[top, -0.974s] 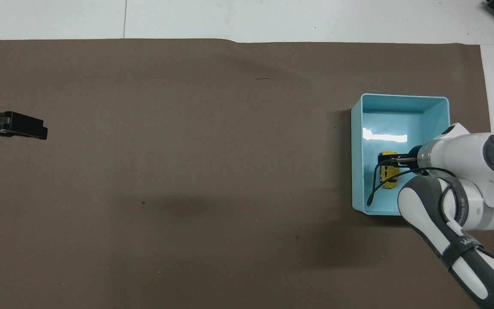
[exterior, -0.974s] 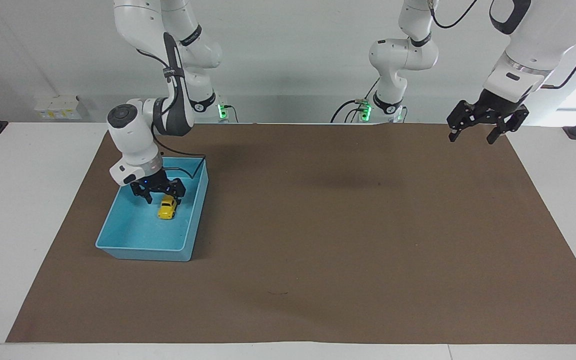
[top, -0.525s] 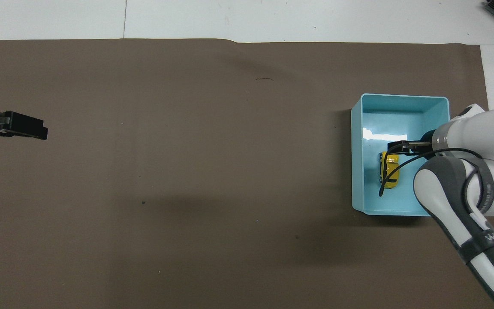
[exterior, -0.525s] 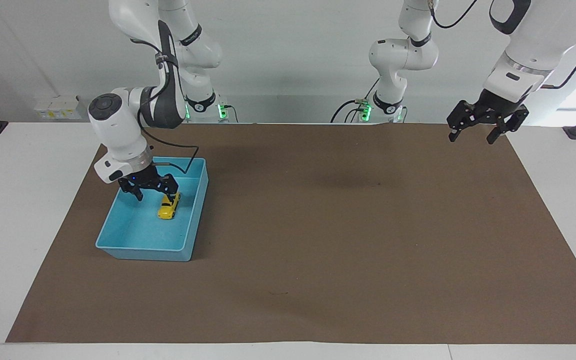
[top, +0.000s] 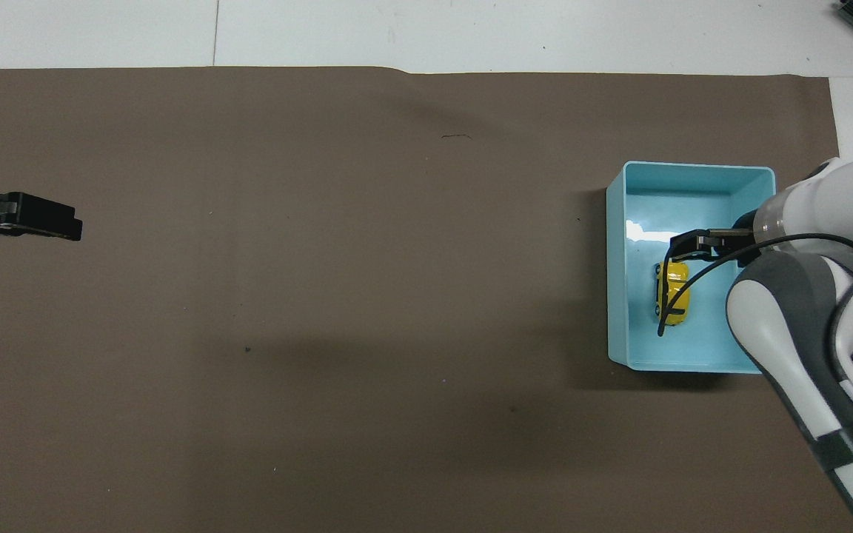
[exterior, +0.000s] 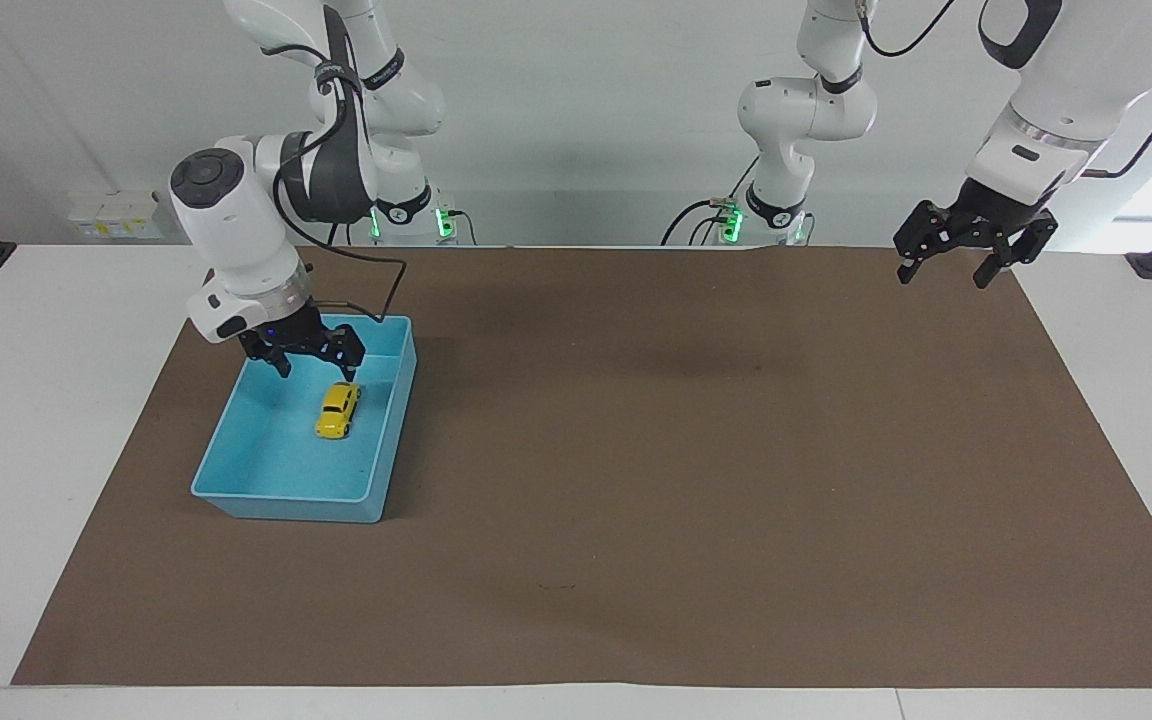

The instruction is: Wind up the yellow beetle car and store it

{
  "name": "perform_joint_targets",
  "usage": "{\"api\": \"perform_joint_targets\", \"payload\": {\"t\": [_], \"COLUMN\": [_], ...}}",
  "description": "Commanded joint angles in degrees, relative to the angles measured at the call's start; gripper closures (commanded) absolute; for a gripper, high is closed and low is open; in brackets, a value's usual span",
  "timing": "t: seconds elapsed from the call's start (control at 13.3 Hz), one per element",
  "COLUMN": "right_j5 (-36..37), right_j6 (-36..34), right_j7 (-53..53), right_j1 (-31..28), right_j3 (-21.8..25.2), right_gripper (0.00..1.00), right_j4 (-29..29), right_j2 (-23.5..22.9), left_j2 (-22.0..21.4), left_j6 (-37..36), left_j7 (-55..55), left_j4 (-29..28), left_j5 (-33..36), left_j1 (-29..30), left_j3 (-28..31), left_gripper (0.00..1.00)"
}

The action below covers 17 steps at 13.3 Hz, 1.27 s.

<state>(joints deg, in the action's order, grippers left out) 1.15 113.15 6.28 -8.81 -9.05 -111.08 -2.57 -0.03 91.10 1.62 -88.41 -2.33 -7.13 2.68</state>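
— What's nearest the robots?

— The right gripper (exterior: 313, 368), fingers spread and holding nothing, up over the middle of the blue bin (exterior: 236, 497). The left gripper (exterior: 948, 270) waits in the air with its fingers apart too, over the brown mat (exterior: 696, 480) at the left arm's end of the table.

— And the yellow beetle car (exterior: 338, 410)?

— On the bin's floor, on its wheels, free of the gripper — beside the wall that faces the middle of the table.
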Motion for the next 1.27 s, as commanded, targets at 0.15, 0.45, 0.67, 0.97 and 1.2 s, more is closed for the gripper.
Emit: {"api": "perform_joint_targets", "payload": {"t": [0.15, 0.45, 0.67, 0.97, 1.2], "right_j5": [-0.62, -3.94, -4.31, -3.26, -3.09], "right_j6": [-11.97, -15.76, -17.08, -23.39, -26.57], "right_j7": [1.28, 6.11, 2.18, 1.46, 1.28], "right_j1": [-0.25, -0.33, -0.51, -0.68, -1.21], "right_j3": [-0.88, -3.34, -2.91, -2.90, -2.99], "right_gripper": [0.00, 0.00, 0.00, 0.00, 0.00], "right_j4": [7.27, 8.25, 8.25, 13.77, 17.03], "right_j2": [3.53, 6.17, 6.87, 6.44, 5.99], "left_j2": [-1.12, -1.12, -1.12, -1.12, -1.12], "left_j6": [-0.75, -0.75, -0.75, -0.75, -0.75], "left_j7": [-0.57, -0.57, -0.57, -0.57, -0.57], "left_j4": [-0.71, -0.71, -0.71, -0.71, -0.71], "left_j5": [0.92, 0.92, 0.92, 0.92, 0.92], "left_j1": [-0.16, -0.16, -0.16, -0.16, -0.16], "left_j3": [0.05, 0.05, 0.05, 0.05, 0.05], "left_gripper": [0.00, 0.00, 0.00, 0.00, 0.00]}}
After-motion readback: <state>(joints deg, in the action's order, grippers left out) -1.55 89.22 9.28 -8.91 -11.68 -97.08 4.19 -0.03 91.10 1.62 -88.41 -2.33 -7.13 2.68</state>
